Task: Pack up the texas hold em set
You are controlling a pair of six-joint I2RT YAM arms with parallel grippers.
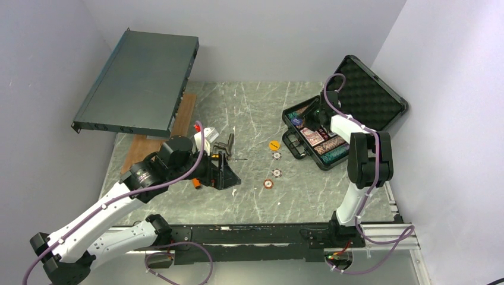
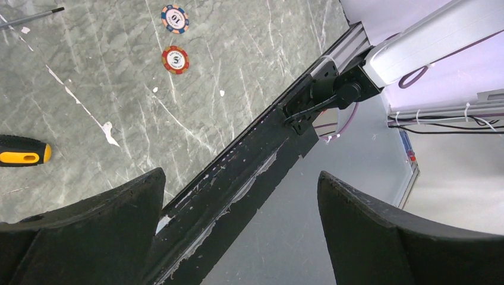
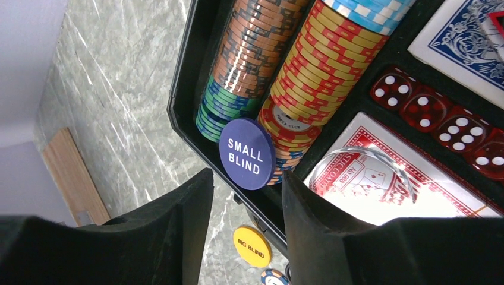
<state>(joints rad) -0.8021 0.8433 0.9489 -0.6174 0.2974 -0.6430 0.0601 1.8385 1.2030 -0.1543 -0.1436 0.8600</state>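
The right gripper (image 3: 243, 177) sat half-open about the small blind button (image 3: 246, 149) at mid-frame in the case (image 3: 182, 116), hold unclear, the left gripper (image 2: 241, 178) gaped empty, and the loose chips (image 1: 277, 172) likely needed fetching next.

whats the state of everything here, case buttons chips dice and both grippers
case, open, lid up
small blind button, face up in the case, lying on the chip rows
big blind button, flat on the table, outside the case
loose chips, three flat on the table
dice, in their slot in the case
left gripper, open, empty
right gripper, open at the small blind button, not clearly touching it
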